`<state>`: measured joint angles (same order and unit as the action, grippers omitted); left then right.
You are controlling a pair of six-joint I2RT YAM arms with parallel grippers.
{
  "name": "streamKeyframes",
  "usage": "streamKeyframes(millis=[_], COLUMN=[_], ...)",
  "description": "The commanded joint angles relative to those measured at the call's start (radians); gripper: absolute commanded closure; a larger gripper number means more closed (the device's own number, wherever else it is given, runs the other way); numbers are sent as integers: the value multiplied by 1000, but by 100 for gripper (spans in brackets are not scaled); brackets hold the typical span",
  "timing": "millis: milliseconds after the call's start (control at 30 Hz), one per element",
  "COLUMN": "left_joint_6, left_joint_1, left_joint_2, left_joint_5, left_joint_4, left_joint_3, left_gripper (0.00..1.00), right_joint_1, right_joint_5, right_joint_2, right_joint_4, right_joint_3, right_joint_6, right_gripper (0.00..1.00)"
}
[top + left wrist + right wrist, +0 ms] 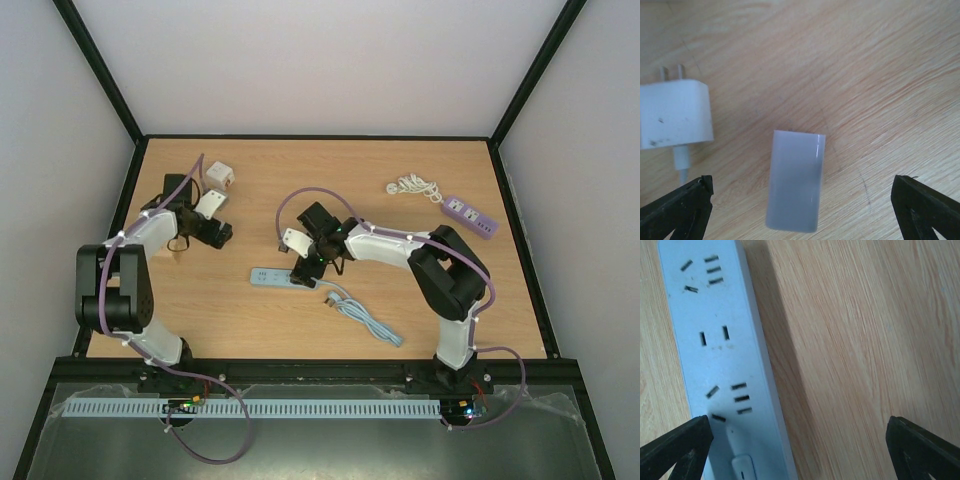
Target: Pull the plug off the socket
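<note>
I see my left gripper [802, 184] wide, a white block [795, 170] between its fingers, a charger [672, 115] at ten o'clock; right gripper [797, 424] wide over the socket strip [720, 355].

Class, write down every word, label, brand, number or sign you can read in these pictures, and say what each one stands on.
No text can be read anywhere.
White power strip: only socket slots and a small dark dash on its switch, no printing.
White two-pin plug: dark specks, no lettering.
White block: blank face.
Purple power strip: too small to tell.
</note>
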<state>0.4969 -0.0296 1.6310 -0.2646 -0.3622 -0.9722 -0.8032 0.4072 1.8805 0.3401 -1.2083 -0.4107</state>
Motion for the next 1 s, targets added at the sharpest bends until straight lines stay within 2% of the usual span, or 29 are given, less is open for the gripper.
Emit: streamKeyframes(millis=[0, 300, 467, 733, 867, 967], left_joint_6=[-24, -52, -65, -69, -70, -73], left_joint_1=[-4, -4, -3, -3, -3, -3], left_joint_2=[-75, -158, -182, -197, -213, -229], left_joint_5=[-34, -69, -79, -79, -82, -86], left_joint_4=[-22, -34, -31, -30, -29, -28], left_joint_3=[-45, -73, -86, -86, -83, -83], left_gripper=[1, 1, 1, 1, 1, 1], right_joint_1=[-16, -16, -16, -16, -16, -16], right_joint_5=[-46, -50, 11, 111, 42, -16], right_joint_2=[53, 97, 59, 5, 13, 20], right_joint_4=[82, 136, 175, 210, 196, 181], right_joint_3=[-59, -74, -48, -53, -28, 1], right_joint_6=[-46, -88, -108, -107, -121, -139], right_gripper=[7, 17, 9, 10, 13, 19])
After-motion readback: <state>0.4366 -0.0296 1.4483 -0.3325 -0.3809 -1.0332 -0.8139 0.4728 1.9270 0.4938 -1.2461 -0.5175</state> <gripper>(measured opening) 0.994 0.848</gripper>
